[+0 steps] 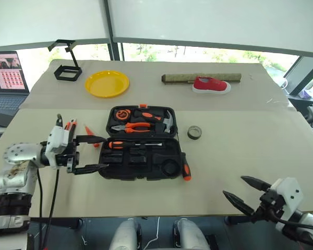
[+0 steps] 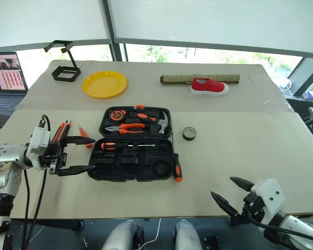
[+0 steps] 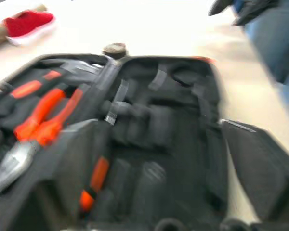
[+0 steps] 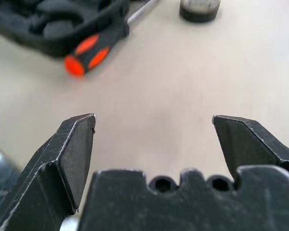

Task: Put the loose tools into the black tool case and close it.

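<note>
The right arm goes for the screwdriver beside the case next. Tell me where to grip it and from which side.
Grip the screwdriver by its thick orange-and-black handle, which lies at the near right corner of the black tool case and sticks out past it. Probably best to come from above and the right: the shaft runs back along the case wall, so that side is blocked. The right gripper is open.

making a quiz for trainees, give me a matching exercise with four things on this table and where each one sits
Things:
1. pliers
2. roll of tape
3. red shoe
4. yellow plate

Places:
A. far side of the table, beside the black wire stand
B. on the table just right of the open black tool case
C. in the case's far half
D. far side, against the long brown roll

Pairs: 1-C, 2-B, 3-D, 4-A
</note>
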{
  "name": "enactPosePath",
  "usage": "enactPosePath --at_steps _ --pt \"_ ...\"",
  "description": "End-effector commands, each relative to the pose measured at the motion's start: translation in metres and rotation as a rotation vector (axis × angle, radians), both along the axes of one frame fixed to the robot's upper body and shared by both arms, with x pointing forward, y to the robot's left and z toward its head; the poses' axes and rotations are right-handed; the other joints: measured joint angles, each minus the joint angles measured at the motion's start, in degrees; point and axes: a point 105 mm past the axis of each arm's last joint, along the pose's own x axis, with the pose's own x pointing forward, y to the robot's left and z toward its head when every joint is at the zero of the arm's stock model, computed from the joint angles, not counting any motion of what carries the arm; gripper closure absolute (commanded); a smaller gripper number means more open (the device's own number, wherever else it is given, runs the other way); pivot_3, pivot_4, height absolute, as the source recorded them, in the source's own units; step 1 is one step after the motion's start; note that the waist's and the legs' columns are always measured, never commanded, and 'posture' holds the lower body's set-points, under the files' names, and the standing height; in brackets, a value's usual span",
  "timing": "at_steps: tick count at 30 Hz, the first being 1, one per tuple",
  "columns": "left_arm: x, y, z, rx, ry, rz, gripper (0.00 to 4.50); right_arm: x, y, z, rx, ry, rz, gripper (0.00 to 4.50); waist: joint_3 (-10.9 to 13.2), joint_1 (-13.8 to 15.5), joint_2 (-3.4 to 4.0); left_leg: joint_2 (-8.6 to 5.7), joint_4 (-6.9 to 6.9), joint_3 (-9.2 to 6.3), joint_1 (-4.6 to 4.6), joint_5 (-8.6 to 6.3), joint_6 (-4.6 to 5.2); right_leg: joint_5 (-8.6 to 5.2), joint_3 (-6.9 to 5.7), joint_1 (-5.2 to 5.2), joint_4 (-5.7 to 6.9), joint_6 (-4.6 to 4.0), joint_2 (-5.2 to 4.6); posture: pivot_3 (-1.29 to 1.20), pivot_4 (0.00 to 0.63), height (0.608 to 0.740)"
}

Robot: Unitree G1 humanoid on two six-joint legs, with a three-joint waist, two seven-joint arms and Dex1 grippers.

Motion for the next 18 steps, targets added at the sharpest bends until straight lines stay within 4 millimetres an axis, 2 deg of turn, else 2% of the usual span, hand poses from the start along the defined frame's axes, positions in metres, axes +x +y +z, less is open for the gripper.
enactPosePath --at_steps 1,4,7,8,13,18 --pt "-0.006 0.017 0.004 0.013 -0.041 0.036 0.03 -0.003 0.008 0.001 0.003 -0.002 0.02 0.0 0.0 0.0 0.0 0.03 0.0 0.01 0.0 0.0 0.0 -0.22 0.02 -0.01 0.0 0.06 0.0 0.0 0.15 0.74" --pt "-0.007 0.02 0.001 -0.002 -0.051 0.057 0.03 0.006 0.02 0.002 0.028 -0.01 0.031 0.0 0.0 0.2 -0.01 0.04 0.02 0.03 0.0 0.0 0.0 -0.24 0.05 -0.01 0.0 0.14 0.0 0.0 0.15 0.74" --pt "-0.008 0.012 -0.002 -0.024 -0.054 0.053 0.03 0.024 0.048 0.004 0.066 -0.002 0.074 0.0 0.0 0.1 -0.05 0.04 0.02 0.07 -0.01 0.0 0.0 -0.19 0.12 -0.04 0.01 0.11 0.0 0.0 0.15 0.74" --pt "-0.008 0.009 -0.002 -0.029 -0.054 0.051 0.03 0.028 0.056 0.002 0.052 0.01 0.092 0.0 0.0 0.0 -0.05 0.04 0.01 0.09 -0.02 0.0 0.0 -0.01 0.14 -0.07 0.02 -0.18 0.01 0.0 0.15 0.74" --pt "-0.009 -0.002 0.002 -0.049 -0.07 0.043 0.03 0.055 0.089 -0.003 0.024 0.019 0.096 0.0 0.0 0.0 -0.07 0.04 0.0 0.1 -0.09 -0.01 0.01 0.18 0.13 -0.15 0.02 -0.04 0.06 0.0 0.15 0.74" --pt "-0.014 -0.008 0.008 -0.057 -0.076 0.028 0.03 0.073 0.102 -0.005 0.03 0.023 0.043 0.0 0.0 0.1 -0.09 -0.02 0.01 0.1 -0.12 -0.01 0.01 0.2 0.12 -0.15 0.01 0.0 0.04 0.0 0.15 0.74"
